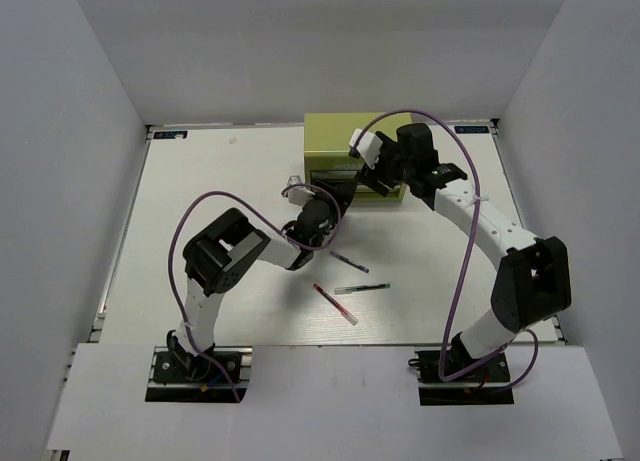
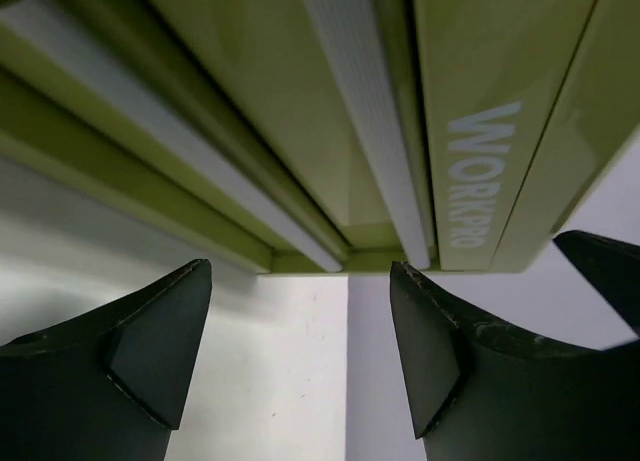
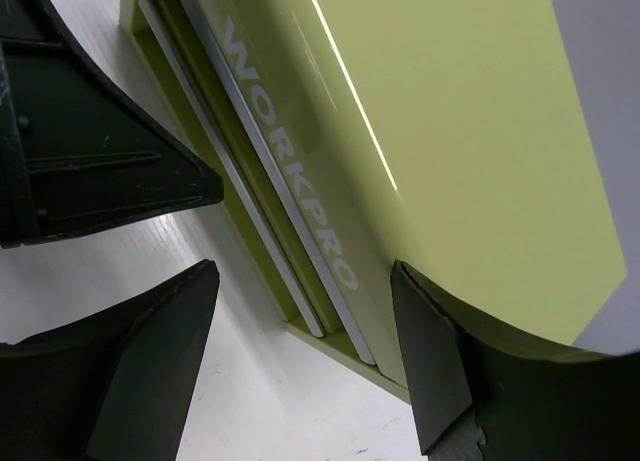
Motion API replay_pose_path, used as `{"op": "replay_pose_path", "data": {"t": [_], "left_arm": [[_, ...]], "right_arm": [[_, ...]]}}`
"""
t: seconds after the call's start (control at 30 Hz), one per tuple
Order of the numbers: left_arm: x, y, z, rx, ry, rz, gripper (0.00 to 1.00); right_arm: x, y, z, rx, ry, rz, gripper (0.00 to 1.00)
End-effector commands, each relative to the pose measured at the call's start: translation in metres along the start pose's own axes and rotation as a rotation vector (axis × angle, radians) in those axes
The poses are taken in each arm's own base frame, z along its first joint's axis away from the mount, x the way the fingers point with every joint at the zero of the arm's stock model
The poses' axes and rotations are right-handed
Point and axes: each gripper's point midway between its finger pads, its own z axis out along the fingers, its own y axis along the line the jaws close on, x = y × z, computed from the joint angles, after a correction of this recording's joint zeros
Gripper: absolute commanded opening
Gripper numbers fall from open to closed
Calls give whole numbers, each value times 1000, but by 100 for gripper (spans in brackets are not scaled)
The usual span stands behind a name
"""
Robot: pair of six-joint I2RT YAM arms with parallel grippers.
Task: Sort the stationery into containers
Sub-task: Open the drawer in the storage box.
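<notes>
The olive-green drawer cabinet (image 1: 335, 146) stands at the back middle of the table. Its front, with pale "WORKPRO" lettering, shows in the left wrist view (image 2: 300, 101) and the right wrist view (image 3: 450, 131). My left gripper (image 1: 328, 203) (image 2: 300, 271) is open and empty, just in front of the cabinet's lower edge. My right gripper (image 1: 385, 178) (image 3: 305, 271) is open and empty at the cabinet's front right corner. A dark pen (image 1: 348, 262), a green pen (image 1: 362, 288) and a red pen (image 1: 333, 303) lie on the table nearer the arms. The light blue pen is not in view.
White walls close in the table on the left, back and right. The two grippers are close together: the left one's finger shows in the right wrist view (image 3: 90, 151), and the right one's in the left wrist view (image 2: 605, 271).
</notes>
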Motion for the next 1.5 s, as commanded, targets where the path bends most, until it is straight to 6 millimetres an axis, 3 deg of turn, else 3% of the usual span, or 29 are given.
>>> {"op": "replay_pose_path", "data": {"t": [0.0,0.13,0.3,0.57,0.9,0.97,1.13,1.2,1.47], "left_arm": [[-6,-15,12,29,-40,-22,82],[-10,-8,24,-20,-68,-53,80],[-8,17,28,-66,-92,-64,67],[-15,19,49,-78,-161,-101,65],[-20,15,58,-53,-184,-149,61],[-17,24,59,-67,-182,-155,57],[-23,23,60,-42,-218,-217,45],[-23,22,61,-27,-220,-235,40],[-32,28,57,-12,-249,-265,10]], "right_arm": [[-13,-25,-2,77,-39,-24,75],[-9,-36,3,112,-20,-1,75],[-12,-44,4,129,-27,20,75],[-4,-47,7,134,-7,36,75],[12,-50,15,129,47,52,74],[16,-51,18,125,59,56,74],[24,-53,22,109,90,72,70],[35,-46,26,72,122,85,68],[48,-41,32,16,174,107,68]]}}
